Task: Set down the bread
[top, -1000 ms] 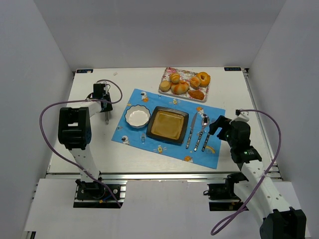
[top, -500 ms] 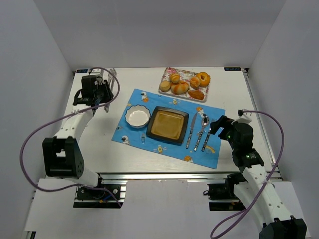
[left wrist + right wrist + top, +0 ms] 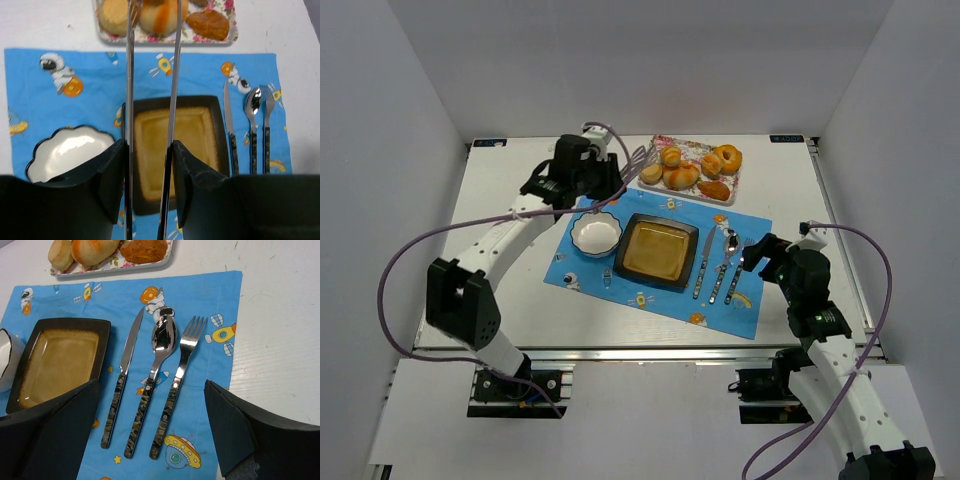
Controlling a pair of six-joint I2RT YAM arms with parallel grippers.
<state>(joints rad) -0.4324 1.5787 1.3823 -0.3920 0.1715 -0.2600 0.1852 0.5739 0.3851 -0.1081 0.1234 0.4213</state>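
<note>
Bread rolls [image 3: 159,12] are lying on the flowered tray [image 3: 165,41] ahead of the left pincer [image 3: 150,165], which is clenching metal tongs [image 3: 131,75], tips apart over a roll, likely to lift it without crushing. Right pincer [image 3: 145,430] is hanging released over the cutlery [image 3: 160,370].

Looks like a robotics lab test cell, not a home kitchen. Boxed in left, right and across the top of the frame by plain white panels [image 3: 640,70]. Bare white table [image 3: 550,320] bolted to aluminium rails [image 3: 650,352] along the lower edge, with two robot arms [image 3: 495,245] mounted there and trailing loose purple cables [image 3: 382,290]. Staged at centre as a mock place setting: cartoon placemat [image 3: 650,300], square plate [image 3: 657,250], bowl [image 3: 595,234], cutlery [image 3: 720,262], and at upper centre a floral tray [image 3: 692,146] of bread [image 3: 681,176].
</note>
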